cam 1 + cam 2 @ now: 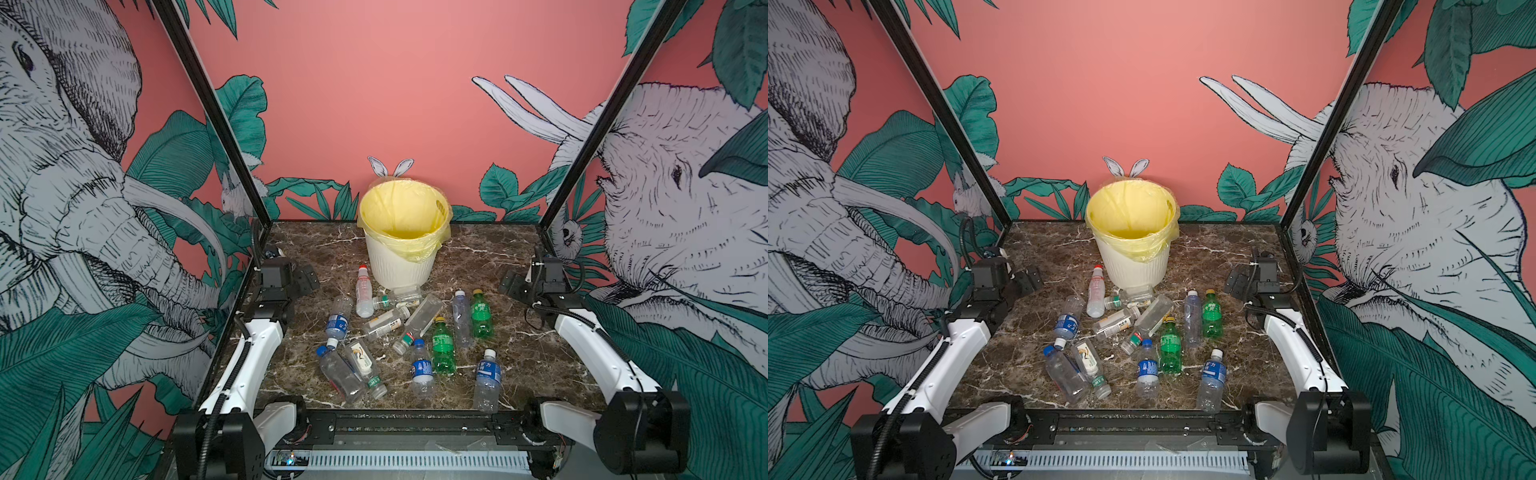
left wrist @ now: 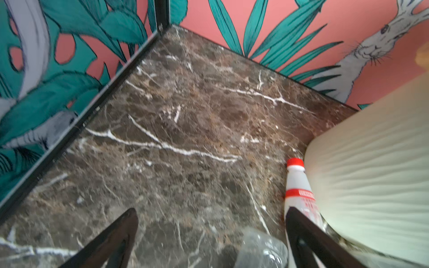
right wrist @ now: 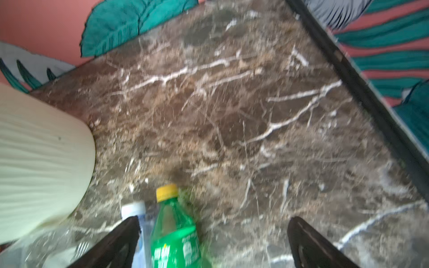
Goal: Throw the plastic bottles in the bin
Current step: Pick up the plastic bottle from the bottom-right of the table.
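Lying before the cream ribbed bin (image 1: 399, 266), clear and green bottles (image 1: 443, 347); left pincer (image 2: 211, 209), right pincer (image 3: 214, 218) released.

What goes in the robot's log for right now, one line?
left end effector: open, empty | right end effector: open, empty | small plastic bottles: on brown marble table | cream ribbed yellow-lined bin: upright

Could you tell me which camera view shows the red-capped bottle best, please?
The top views: both show the red-capped bottle whole, lying beside the bin. The left wrist view shows that bottle close up, cap, neck and much of the body, not its base. The right wrist view misses it.
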`<move>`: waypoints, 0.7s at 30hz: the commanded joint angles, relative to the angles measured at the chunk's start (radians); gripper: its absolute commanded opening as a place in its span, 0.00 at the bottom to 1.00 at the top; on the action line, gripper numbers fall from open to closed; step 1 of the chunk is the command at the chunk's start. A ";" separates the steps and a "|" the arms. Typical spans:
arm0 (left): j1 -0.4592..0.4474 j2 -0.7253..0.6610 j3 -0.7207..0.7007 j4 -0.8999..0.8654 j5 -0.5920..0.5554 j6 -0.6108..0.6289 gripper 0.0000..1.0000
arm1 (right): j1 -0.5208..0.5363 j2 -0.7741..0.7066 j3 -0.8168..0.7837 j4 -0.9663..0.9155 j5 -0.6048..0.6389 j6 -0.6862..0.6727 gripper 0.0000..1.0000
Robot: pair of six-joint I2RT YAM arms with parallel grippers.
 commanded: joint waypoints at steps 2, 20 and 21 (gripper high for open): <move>0.002 -0.087 0.001 -0.199 0.088 -0.072 1.00 | 0.009 -0.067 0.043 -0.235 -0.087 0.075 0.99; 0.002 -0.201 -0.034 -0.362 0.180 -0.047 1.00 | 0.221 -0.182 -0.016 -0.618 -0.046 0.271 0.99; 0.002 -0.201 -0.038 -0.363 0.181 -0.041 1.00 | 0.224 -0.194 -0.027 -0.623 -0.048 0.281 0.99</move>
